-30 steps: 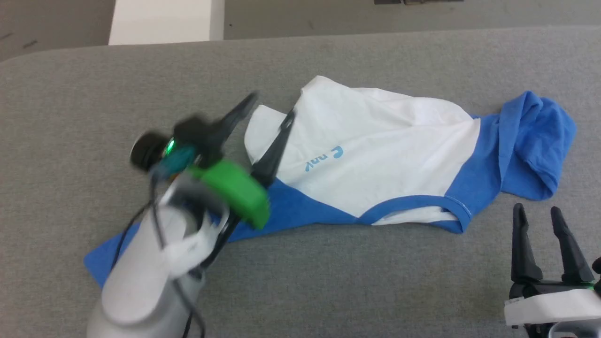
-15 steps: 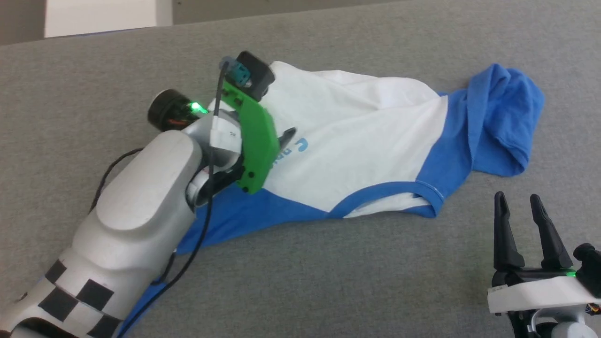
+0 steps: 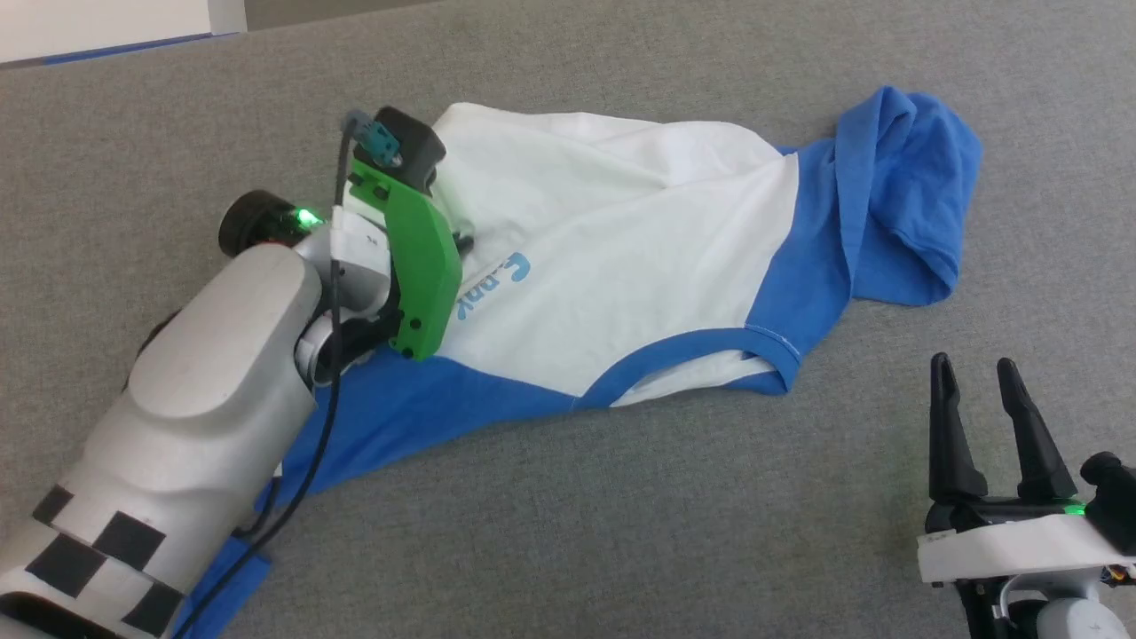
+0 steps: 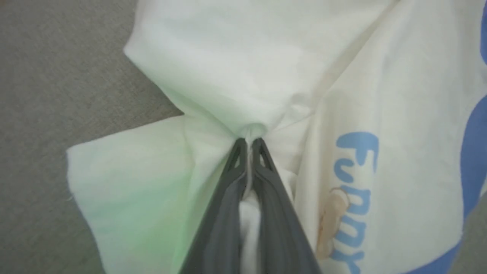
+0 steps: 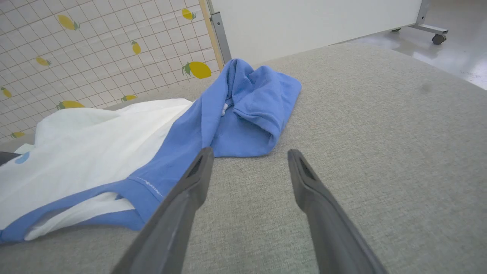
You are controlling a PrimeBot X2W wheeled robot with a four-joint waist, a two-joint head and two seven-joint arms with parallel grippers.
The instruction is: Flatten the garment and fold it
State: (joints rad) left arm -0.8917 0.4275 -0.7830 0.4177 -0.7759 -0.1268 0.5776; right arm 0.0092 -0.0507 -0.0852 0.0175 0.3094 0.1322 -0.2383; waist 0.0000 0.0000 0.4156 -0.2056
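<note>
The garment, white with blue sleeves and blue neck trim, lies rumpled across the grey padded surface. Its right sleeve is bunched at the far right, and blue lettering shows on the chest. My left gripper is shut on a pinch of the garment's white cloth near its left edge. In the head view that arm's green wrist mount covers the fingers but for a dark tip. My right gripper stands open over bare surface at the lower right, short of the garment's blue collar. Its fingers hold nothing.
The grey surface's far edge runs along the top left, with a white panel beyond it. The right wrist view shows a lemon-patterned tiled wall and a white board on wheels behind the surface.
My left gripper came down onto the white cloth near the shirt's left edge and shut on it. The head camera shifted, sliding the whole scene. The right gripper stayed open.
</note>
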